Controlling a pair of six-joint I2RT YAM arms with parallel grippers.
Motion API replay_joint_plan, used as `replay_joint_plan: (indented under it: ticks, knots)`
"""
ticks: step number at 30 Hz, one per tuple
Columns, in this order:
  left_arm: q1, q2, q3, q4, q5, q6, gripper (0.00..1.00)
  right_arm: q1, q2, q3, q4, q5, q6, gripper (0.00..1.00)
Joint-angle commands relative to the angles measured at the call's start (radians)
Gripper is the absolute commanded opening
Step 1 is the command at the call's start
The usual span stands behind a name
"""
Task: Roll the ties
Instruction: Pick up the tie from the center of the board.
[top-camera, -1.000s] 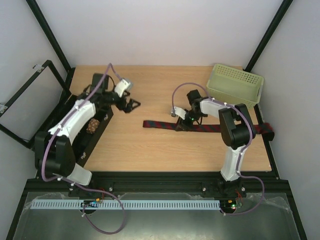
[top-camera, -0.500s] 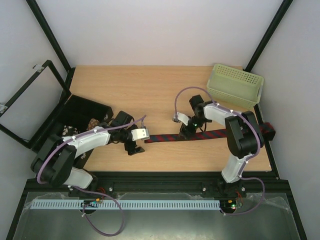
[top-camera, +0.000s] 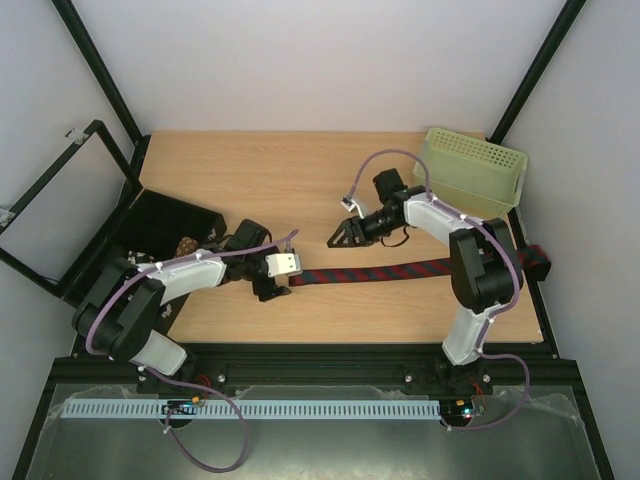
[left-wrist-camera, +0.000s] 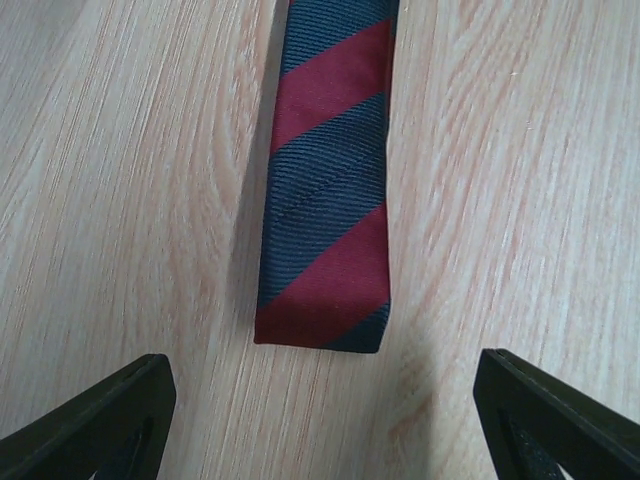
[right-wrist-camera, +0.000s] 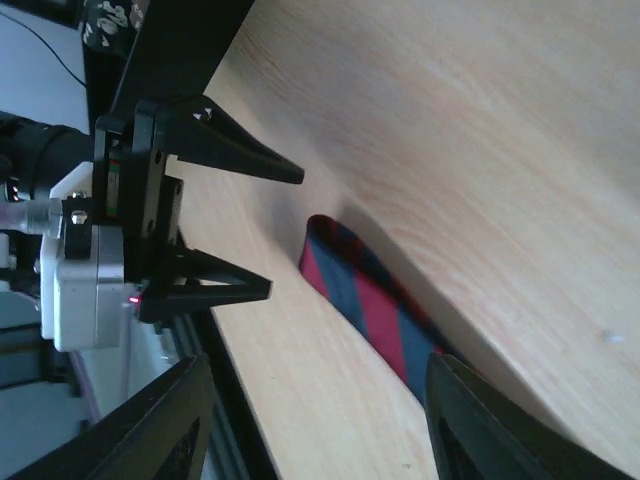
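Observation:
One dark red tie (top-camera: 400, 271) with navy diagonal stripes lies flat across the table, its wide end (top-camera: 537, 262) over the right edge. My left gripper (top-camera: 275, 290) is open and low over the table just short of the tie's narrow end. In the left wrist view the end (left-wrist-camera: 325, 230) lies between and ahead of the fingertips (left-wrist-camera: 100, 420), untouched. My right gripper (top-camera: 337, 236) is open and empty, behind the tie and apart from it. The right wrist view shows the tie end (right-wrist-camera: 365, 300) and the left gripper (right-wrist-camera: 215, 225) beyond it.
A pale green perforated basket (top-camera: 470, 172) stands at the back right. A black box (top-camera: 160, 225) with its lid open sits at the left edge and holds a brownish item (top-camera: 185, 245). The black frame rail (top-camera: 300, 352) runs along the front edge.
The right gripper has come off the tie and moved back and left. The left arm came forward over the table to the tie's narrow end. The tie has shifted toward the front.

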Motion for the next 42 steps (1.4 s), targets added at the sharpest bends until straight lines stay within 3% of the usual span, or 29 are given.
replay_joint_plan:
  ticks: [1, 17, 25, 33, 42]
  knots:
    - [0.007, 0.039, 0.022, 0.004, 0.031, 0.029, 0.85, 0.057, 0.042, -0.059, 0.100, -0.133, 0.278, 0.56]
    - [-0.011, 0.104, 0.007, 0.042, 0.027, 0.029, 0.79, 0.150, 0.254, 0.013, 0.099, -0.026, 0.337, 0.03]
    - [-0.020, 0.177, 0.067, 0.007, -0.001, 0.009, 0.72, 0.155, 0.316, 0.002, 0.073, 0.045, 0.285, 0.01]
    - [-0.031, 0.183, 0.128, -0.066, 0.022, 0.011, 0.47, 0.155, 0.343, -0.027, 0.075, 0.118, 0.235, 0.01]
    - [-0.039, 0.107, 0.209, -0.080, 0.124, -0.072, 0.35, 0.155, 0.325, -0.026, 0.080, 0.129, 0.235, 0.01]
